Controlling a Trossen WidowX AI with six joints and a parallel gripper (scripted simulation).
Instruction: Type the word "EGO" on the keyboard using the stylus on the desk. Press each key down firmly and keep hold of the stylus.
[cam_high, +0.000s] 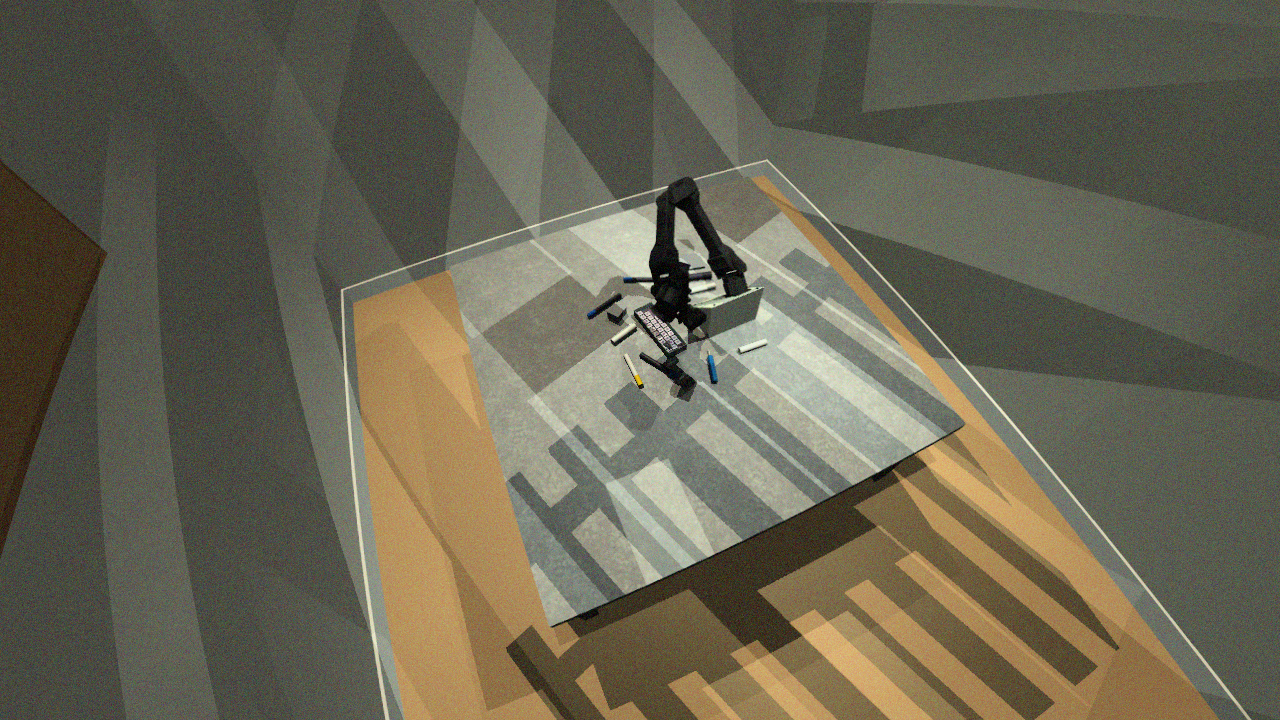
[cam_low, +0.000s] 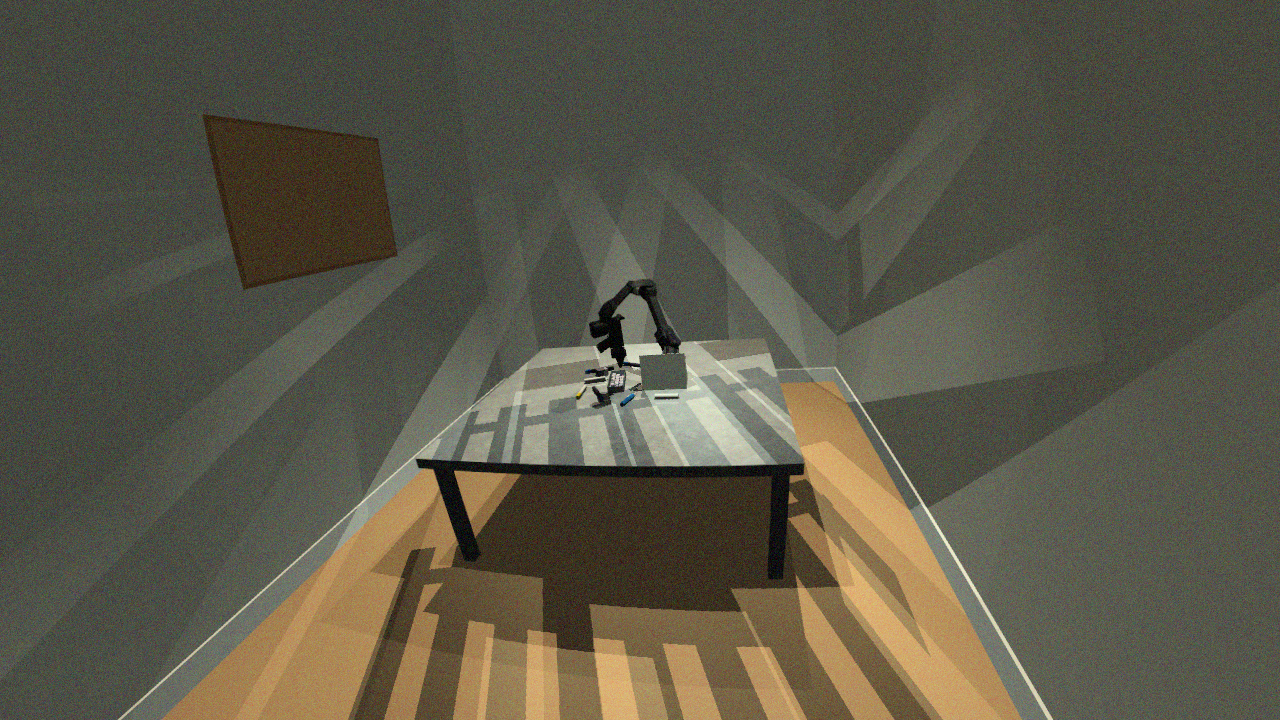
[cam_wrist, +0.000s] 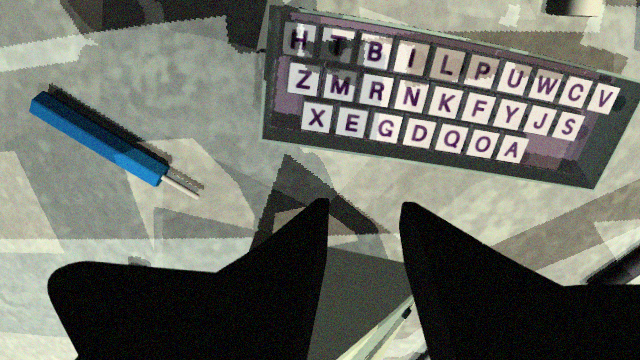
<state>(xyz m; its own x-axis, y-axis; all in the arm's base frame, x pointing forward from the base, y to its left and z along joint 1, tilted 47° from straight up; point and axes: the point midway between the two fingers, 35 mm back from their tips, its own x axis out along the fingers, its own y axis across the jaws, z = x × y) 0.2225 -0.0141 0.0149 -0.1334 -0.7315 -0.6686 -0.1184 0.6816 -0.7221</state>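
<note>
Presently, one keyboard shows 26 lettered keys, top row HTBILPUWCV; gripper jaws part-open, holding nothing.

Looks like matt black plastic or coated metal on the fingers, smooth and without shine. Reads as stone or concrete on the surface, mottled, mostly matt. Resembles hard plastic on the dark keyboard, with smooth, pale keycaps. Appears smooth and plastic on the blue barrel, metallic on its thin tip. Suggests smooth wood on the tan floor.
</note>
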